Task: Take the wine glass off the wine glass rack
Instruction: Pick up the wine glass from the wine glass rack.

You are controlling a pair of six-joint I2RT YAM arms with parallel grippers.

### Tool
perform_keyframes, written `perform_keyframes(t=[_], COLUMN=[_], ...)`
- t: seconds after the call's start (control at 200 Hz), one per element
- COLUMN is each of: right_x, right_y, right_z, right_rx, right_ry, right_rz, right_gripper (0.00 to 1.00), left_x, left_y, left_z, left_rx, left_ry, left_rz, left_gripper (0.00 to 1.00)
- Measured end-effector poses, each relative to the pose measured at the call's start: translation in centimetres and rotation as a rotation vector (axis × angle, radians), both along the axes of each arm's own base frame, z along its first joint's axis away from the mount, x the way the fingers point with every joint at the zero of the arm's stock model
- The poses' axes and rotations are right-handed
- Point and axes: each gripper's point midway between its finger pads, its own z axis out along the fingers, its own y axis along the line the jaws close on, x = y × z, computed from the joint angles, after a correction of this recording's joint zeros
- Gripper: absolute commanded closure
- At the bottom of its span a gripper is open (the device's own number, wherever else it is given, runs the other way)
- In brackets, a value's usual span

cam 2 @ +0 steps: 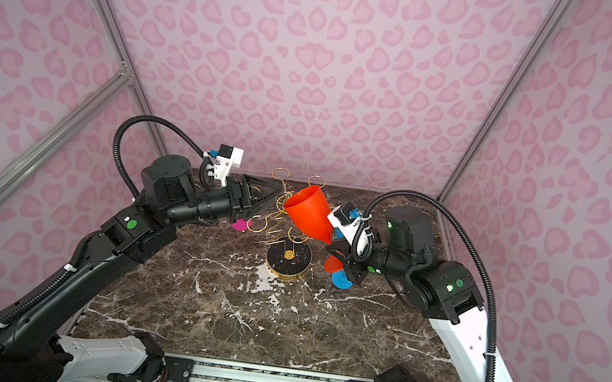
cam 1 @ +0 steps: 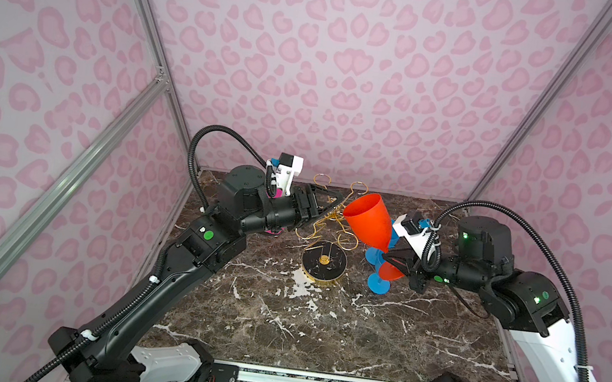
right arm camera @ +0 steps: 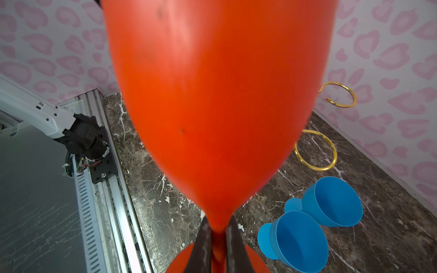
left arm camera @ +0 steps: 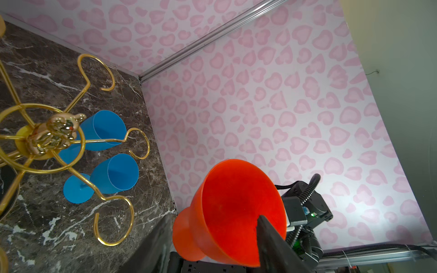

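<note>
Top views, where: The orange wine glass (cam 1: pixel 366 225) is off the rack (cam 1: pixel 322 262). It is up in the air, just beside the gold wire arms.
Top views, right gripper: The right gripper (cam 1: pixel 388 259) is pinched tight on the thin stem. The cup part tips toward the rack.
Top views, left gripper: The left gripper (cam 1: pixel 321 206) has its jaws apart and is holding nothing. It hangs by the wire arms, near the cup's rim. I cannot tell if it touches the rim.
Top views, do it well: I think the job now is to pass the glass to the left gripper. Keep it away from the wires. Then close the left jaws on the rim before the right ones let go, up above the two blue glasses (cam 1: pixel 378 284) lying close by.
Left wrist view, do it well: One black finger (left arm camera: pixel 272 243) shows in front of the cup's mouth. The left arm should take hold of the cup by its rim.
Left wrist view, look: The mouth is wide, round and empty.
Right wrist view, do it well: The fingers (right arm camera: pixel 203 245) squeeze the stem just under the cup. The stem is thin, so the cup could swing. Go slow.
Right wrist view, look: The cup is smooth and orange. It is fat on top and gets narrow at the stem.
</note>
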Motion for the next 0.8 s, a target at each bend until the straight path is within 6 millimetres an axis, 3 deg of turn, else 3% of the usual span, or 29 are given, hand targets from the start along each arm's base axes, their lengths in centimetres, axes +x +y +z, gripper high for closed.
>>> perform_keyframes(t=[0.29, 0.455, 0.6, 0.625, 0.8], right_x=[-0.3, -0.3, -0.5, -0.5, -0.5], right_y=[0.0, 0.1, 0.1, 0.2, 0.3], right_z=[-0.9, -1.2, -2.0, -2.1, -2.1], right_rx=[-0.065, -0.090, -0.121, -0.125, -0.139], right_ry=[-0.023, -0.030, -0.012, -0.010, -0.013], right_rz=[0.028, 0.036, 0.052, 0.055, 0.066], right_gripper=[1.00, 1.00, 1.00, 1.00, 1.00], left_x=[-0.5, -0.8, -1.1, -1.2, -1.4], left_y=[-1.2, -1.6, -1.9, -1.9, -2.0], left_z=[-2.6, -3.2, -3.9, -4.1, -4.6], left_rx=[0.022, 0.028, 0.035, 0.037, 0.055], left_ry=[0.083, 0.101, 0.120, 0.121, 0.120], left_rz=[-0.081, -0.117, -0.150, -0.154, -0.167], left_gripper=[0.47, 0.61, 0.63, 0.68, 0.78])
